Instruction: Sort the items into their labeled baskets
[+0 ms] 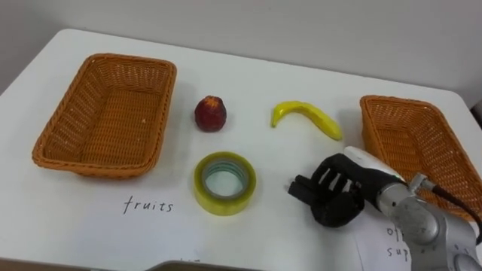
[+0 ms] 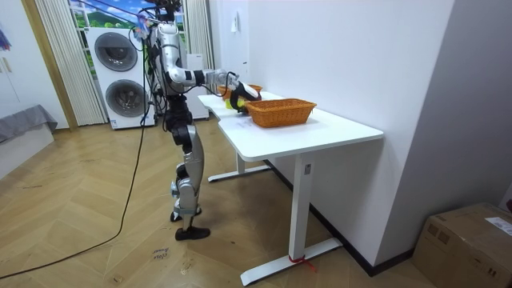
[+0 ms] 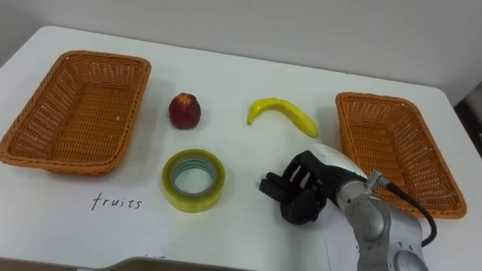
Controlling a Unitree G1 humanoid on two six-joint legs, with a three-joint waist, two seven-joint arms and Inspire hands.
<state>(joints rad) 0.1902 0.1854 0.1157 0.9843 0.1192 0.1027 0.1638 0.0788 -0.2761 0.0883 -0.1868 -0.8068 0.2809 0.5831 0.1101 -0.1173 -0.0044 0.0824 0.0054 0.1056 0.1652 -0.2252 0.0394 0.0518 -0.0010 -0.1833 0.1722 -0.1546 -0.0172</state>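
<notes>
Yellow tape (image 1: 224,183) lies flat on the table (image 1: 68,226) in the lower middle. It is a fat round ring, greenish inside. The right hand (image 1: 337,197) is at the lower right, near the tape but not touching it. Its fingers are closed around a black object.

On the table (image 1: 248,68), the left basket (image 1: 105,120) is set at the far left and the right basket (image 1: 418,143) at the right edge. Between them, an apple (image 1: 211,114) is placed left of a banana (image 1: 305,117). A tape roll (image 1: 224,203) is laid nearer, before the apple, with the right hand (image 1: 335,196) to its right.
</notes>
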